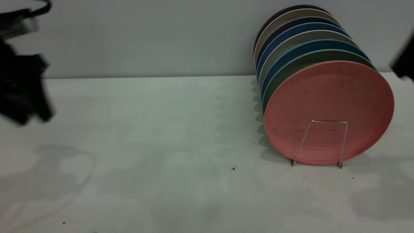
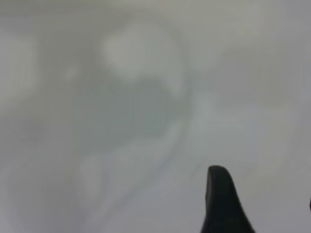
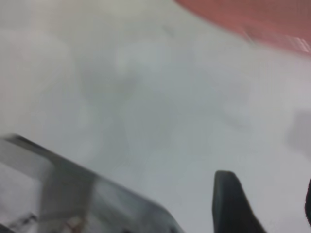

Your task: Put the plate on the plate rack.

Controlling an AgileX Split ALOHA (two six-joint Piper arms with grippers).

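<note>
The salmon-pink plate stands upright in the wire plate rack at right, nearest the right gripper, finger state unclear.

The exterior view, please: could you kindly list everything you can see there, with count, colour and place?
plate: one, salmon-pink, upright at the front of the row, at the table's right.
plate rack: one, thin silver wire; its front loop stands before the pink plate.
other plates: about seven, green, blue, grey-beige and dark purple, upright in the row behind the pink one.
table: one, white, with a few dark specks.
wall: pale grey, behind the table.
left claw: black, raised at the left edge, clear of the plates.
right claw: black, barely showing at the right edge, beside the row.
</note>
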